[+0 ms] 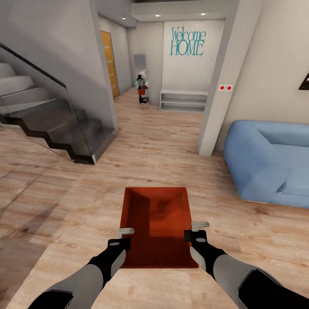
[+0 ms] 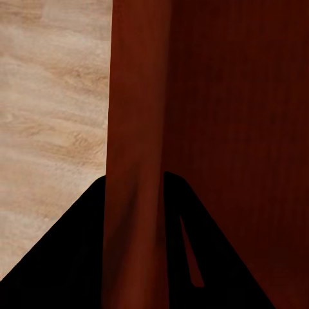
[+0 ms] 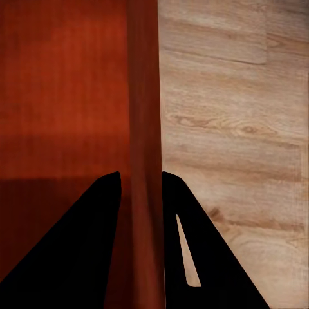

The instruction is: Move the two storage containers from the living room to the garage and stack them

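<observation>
Grippers clamp container above wood-plank floor.

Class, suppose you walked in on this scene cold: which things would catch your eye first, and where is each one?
The orange-red storage container stands out first, held low in front of the robot above the wood-plank floor, with the left gripper and right gripper each clamped on a side wall. Next comes the teal "Welcome HOME" lettering on the far white wall, then the blue sofa at the right and the staircase at the left.
</observation>
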{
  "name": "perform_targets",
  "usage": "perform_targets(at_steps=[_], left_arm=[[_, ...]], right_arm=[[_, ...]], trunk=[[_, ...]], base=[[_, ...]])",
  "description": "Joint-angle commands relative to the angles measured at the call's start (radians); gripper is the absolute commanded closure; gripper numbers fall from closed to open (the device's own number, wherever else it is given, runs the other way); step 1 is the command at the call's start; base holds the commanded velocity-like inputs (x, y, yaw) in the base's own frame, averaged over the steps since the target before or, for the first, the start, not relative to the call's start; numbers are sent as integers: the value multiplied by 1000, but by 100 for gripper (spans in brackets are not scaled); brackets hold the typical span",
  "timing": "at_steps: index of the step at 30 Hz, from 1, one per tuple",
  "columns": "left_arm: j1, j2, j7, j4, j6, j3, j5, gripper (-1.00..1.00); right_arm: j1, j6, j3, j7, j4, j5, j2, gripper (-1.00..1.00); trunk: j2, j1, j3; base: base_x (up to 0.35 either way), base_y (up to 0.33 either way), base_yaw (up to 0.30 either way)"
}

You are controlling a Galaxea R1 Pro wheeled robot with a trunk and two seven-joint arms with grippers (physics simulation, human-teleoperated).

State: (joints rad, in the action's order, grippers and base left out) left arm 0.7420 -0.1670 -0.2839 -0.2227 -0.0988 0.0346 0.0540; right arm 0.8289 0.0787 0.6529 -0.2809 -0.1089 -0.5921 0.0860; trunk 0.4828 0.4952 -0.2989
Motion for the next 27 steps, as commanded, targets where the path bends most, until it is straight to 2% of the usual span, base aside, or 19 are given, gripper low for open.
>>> perform_targets(at_steps=[1, 18, 27], left_arm=[[0, 4, -18, -6, -1, 4, -23, 100], [0, 4, -18, -6, -1, 4, -23, 100], [0, 4, -18, -6, 1, 2, -23, 100]], right_arm=[[1, 6, -6, -4, 28, -27, 0, 100], [1, 6, -6, -4, 28, -26, -2, 100], [1, 6, -6, -4, 28, -26, -1, 100]], trunk=[[1, 1, -1], [1, 1, -1], [1, 1, -1]], base=[[321, 90, 0], [320, 89, 0], [323, 13, 0]])
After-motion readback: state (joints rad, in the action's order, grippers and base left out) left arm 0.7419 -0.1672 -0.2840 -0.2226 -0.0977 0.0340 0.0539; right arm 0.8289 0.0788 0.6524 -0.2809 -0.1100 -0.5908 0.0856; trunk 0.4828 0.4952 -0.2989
